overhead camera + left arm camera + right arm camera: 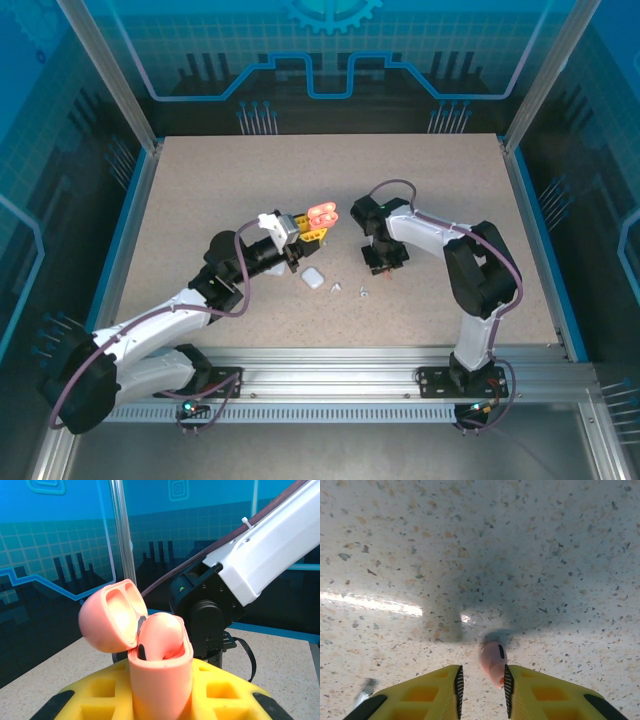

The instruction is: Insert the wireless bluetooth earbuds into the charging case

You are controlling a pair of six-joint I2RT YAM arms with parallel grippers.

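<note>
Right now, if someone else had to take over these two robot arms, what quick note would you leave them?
Left hand: shut on the pink case, lid open, held up; an earbud seems seated inside.
Right hand: open, low over the table, a loose pink earbud between its fingers, touching one only.
White case and tiny white bits, likely earbuds, lie on the table between the arms.
To do: seat the loose pink earbud, then the white ones.

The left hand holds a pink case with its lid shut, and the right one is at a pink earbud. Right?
No: the left wrist view shows the lid open. The left gripper holds the pink case, and the right gripper is at a pink earbud.
</note>
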